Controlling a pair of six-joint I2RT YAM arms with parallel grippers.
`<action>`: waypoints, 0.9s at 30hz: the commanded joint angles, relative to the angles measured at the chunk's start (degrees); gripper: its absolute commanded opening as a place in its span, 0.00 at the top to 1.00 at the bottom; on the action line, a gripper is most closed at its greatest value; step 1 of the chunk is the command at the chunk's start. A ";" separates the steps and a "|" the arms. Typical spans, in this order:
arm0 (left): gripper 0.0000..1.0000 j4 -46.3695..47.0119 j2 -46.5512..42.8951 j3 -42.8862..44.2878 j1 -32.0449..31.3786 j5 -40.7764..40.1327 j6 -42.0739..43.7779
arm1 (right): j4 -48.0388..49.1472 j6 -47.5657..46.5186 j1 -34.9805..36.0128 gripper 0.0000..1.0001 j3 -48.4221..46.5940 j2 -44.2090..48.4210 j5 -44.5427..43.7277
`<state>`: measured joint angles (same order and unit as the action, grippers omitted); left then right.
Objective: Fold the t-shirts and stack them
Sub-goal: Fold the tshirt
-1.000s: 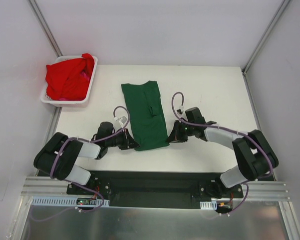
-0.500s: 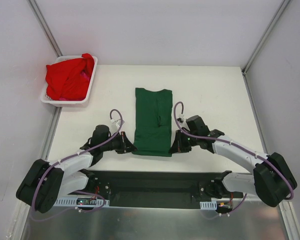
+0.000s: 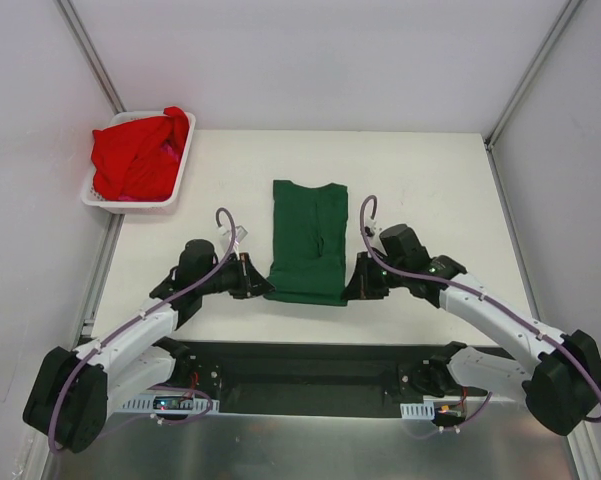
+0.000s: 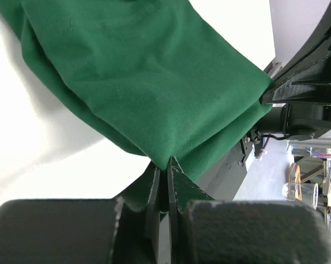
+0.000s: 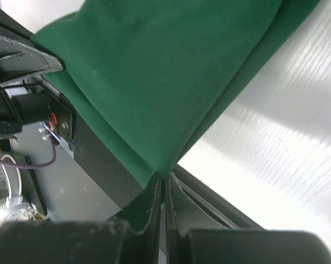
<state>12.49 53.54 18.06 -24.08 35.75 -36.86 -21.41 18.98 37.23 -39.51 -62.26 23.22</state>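
You look mid-fold on the green t-shirt (image 3: 308, 240), its hem lifted off the counter (image 3: 430, 180), well apart from the white basket (image 3: 130, 205) of red t-shirts (image 3: 135, 150), with your left claw (image 3: 265, 292) and right claw (image 3: 348, 292) each pinched tight on a hem corner, so the next move is probably to carry both corners evenly toward the collar.

Folded t-shirt (image 3: 308, 240) at the middle of the table (image 3: 430, 180), basket (image 3: 130, 205) at its far-left corner, another t-shirt (image 3: 132, 155) heaped inside

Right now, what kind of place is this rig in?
Probably a lab test cell, not a home: a bare white table boxed in by white panels on aluminium posts, left arm and right arm bolted at its near edge, red t-shirts staged in a basket.
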 commanded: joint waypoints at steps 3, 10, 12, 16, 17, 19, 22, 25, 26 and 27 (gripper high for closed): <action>1.00 -6.08 0.16 5.31 0.34 -2.88 3.02 | -9.44 -1.49 -0.41 0.99 -5.23 2.32 -4.59; 1.00 -6.08 4.98 10.13 0.34 -4.19 4.96 | -9.35 -3.51 -0.50 0.99 -9.18 -0.84 -8.28; 1.00 -5.99 6.40 11.55 0.35 -4.46 5.74 | -8.56 -3.95 -0.50 0.99 -10.32 -2.94 -8.72; 1.00 -5.90 10.61 16.20 0.43 -5.25 7.06 | -7.33 -5.18 -1.02 0.99 -14.44 -6.90 -9.51; 1.00 -5.81 11.40 17.00 0.43 -5.42 7.24 | -6.81 -5.79 -1.11 0.99 -15.07 -7.52 -9.69; 1.00 -5.46 13.42 19.27 0.43 -5.86 7.77 | -6.28 -5.97 -2.24 0.99 -16.73 -9.71 -9.43; 1.00 -4.93 16.23 22.52 0.43 -5.86 8.38 | -5.05 -6.33 -3.83 0.99 -18.23 -12.17 -8.55; 1.00 -4.67 18.70 25.78 0.52 -6.04 9.00 | -4.70 -7.20 -5.50 0.99 -20.43 -13.67 -8.37; 1.00 -4.58 19.40 26.66 0.61 -5.95 9.09 | -4.69 -7.47 -5.94 0.99 -21.04 -14.72 -8.28; 1.00 -4.49 20.02 27.45 0.70 -5.69 9.35 | -4.69 -7.90 -6.38 0.99 -22.27 -15.25 -7.93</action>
<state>6.55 71.68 40.42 -23.92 30.94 -30.09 -26.85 13.50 32.67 -57.08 -75.83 15.42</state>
